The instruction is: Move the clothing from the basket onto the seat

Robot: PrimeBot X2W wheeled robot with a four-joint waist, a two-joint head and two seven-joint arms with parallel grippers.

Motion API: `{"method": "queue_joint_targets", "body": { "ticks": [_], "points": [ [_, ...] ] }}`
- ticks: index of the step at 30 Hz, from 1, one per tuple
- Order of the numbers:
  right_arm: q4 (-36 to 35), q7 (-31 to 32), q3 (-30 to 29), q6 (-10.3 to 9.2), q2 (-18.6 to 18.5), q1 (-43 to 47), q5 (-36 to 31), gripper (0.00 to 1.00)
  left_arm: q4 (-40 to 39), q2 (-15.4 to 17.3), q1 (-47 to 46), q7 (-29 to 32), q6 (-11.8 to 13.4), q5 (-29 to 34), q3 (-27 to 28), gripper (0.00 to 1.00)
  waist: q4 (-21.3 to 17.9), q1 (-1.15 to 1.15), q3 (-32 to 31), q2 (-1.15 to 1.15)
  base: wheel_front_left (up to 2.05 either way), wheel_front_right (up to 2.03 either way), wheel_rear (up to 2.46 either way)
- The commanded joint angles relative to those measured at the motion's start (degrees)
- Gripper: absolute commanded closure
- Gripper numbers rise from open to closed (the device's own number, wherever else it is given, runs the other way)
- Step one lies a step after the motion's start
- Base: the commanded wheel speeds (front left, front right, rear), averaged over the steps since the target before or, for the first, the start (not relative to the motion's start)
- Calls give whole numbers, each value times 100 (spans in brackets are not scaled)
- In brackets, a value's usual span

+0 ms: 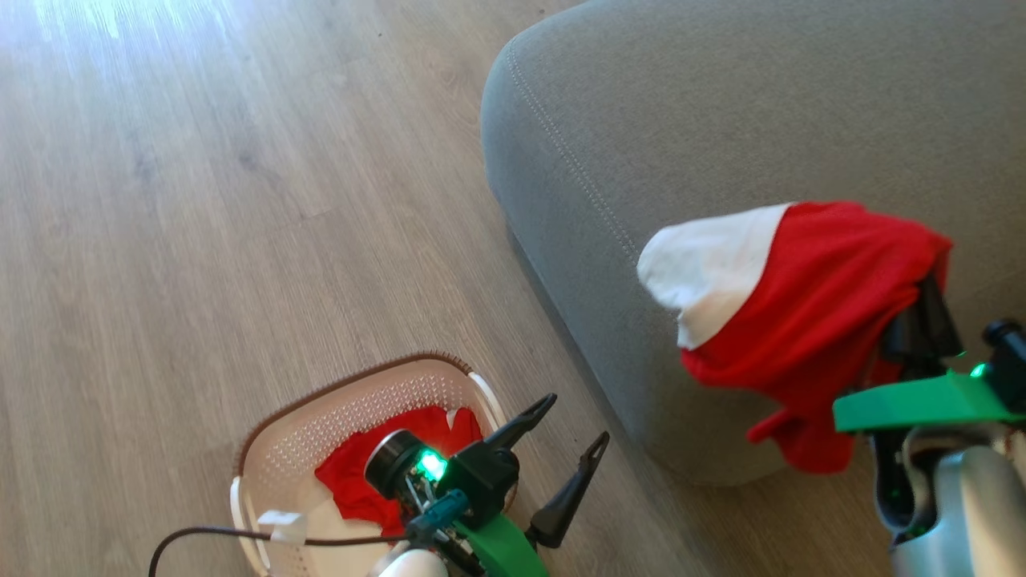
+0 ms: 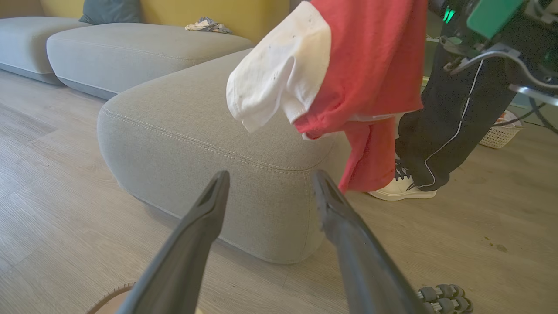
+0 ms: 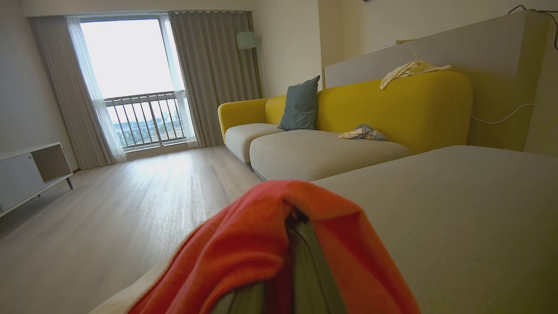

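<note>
One red garment with a white sleeve (image 1: 793, 312) hangs in the air over the corner of the grey seat (image 1: 721, 120), draped over my right gripper (image 1: 922, 316), which is shut on it. From the left wrist view the same garment (image 2: 344, 74) dangles beside the seat (image 2: 196, 131). In the right wrist view red cloth (image 3: 261, 248) wraps that gripper's fingers. A second red garment (image 1: 377, 473) lies in the cream basket (image 1: 321, 425) on the floor. My left gripper (image 1: 573, 425) is open and empty just right of the basket's rim.
A person's dark-trousered leg (image 2: 453, 126) and white shoe (image 2: 401, 189) stand by the seat's end. A small wicker basket (image 2: 499, 135) sits on the floor behind. A yellow sofa back (image 3: 392, 109), a teal pillow (image 3: 301, 104) and loose cloths lie farther along. Wood floor (image 1: 200, 200) stretches to the left.
</note>
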Motion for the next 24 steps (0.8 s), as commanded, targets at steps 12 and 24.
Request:
{"method": "queue_joint_targets", "body": {
  "ticks": [12, 24],
  "points": [
    [60, -22, -541, 40, -958, -1785, 35, 100, -64, -6, -660, -32, -103, 233, 33, 0, 408, 0, 743, 0, 0, 0, 0],
    [2021, -22, -995, 40, -2439, -4161, 965, 100, 41, -6, -1262, -32, -126, 500, -153, 0, 856, 0, 1834, 0, 0, 0, 0]
  ]
}}
